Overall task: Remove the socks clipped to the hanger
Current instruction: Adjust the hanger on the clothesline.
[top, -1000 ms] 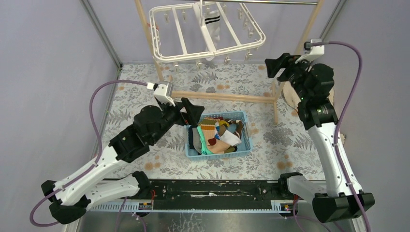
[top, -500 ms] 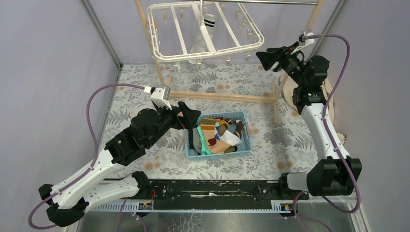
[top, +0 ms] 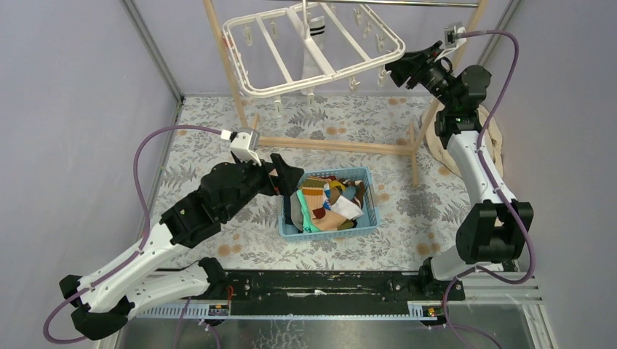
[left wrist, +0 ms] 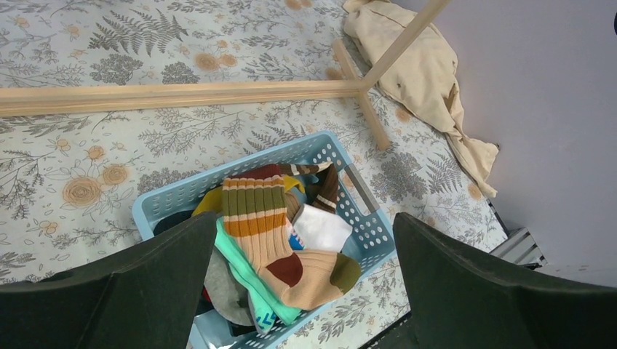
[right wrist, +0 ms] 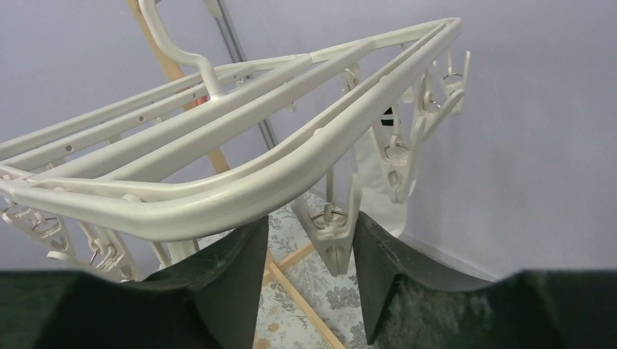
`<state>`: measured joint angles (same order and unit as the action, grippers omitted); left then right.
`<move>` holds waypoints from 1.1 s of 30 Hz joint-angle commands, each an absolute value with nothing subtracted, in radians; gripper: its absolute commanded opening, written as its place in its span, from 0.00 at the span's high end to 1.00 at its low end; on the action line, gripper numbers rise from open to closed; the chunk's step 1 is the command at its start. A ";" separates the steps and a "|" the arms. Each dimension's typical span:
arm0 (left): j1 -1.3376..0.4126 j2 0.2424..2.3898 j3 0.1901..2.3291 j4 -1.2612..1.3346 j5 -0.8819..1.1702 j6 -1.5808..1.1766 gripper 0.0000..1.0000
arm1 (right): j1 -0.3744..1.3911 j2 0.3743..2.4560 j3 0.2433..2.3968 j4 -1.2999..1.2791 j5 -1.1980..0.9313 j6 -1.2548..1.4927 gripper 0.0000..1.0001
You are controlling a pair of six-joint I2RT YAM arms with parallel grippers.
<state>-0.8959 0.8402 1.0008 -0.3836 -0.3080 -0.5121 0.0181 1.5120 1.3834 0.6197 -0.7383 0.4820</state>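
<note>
The top camera looks down on the whole table (top: 407,211). The left wrist camera hangs close above the basket (left wrist: 375,233), the right one just beside the hanger (right wrist: 182,218); the top view shares both.

hanger (right wrist: 240,190): plain white plastic, no lettering I can spot
socks (left wrist: 255,211): just stripes and colour blocks, no logo or size tag that's readable
basket (left wrist: 364,218): blue plastic, no readable marking
worktop (left wrist: 73,145): fern-and-flower print only, no words
</note>
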 commanded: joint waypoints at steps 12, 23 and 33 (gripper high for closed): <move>-0.892 0.819 1.001 -0.422 -0.321 -0.514 0.01 | 0.013 1.464 1.340 0.834 -0.763 0.601 0.75; -0.892 0.822 1.005 -0.421 -0.321 -0.508 0.01 | 0.014 1.202 1.161 0.690 -0.687 0.458 0.80; -0.892 0.817 0.999 -0.422 -0.313 -0.515 0.01 | 0.113 1.083 1.168 0.544 -0.704 0.378 0.80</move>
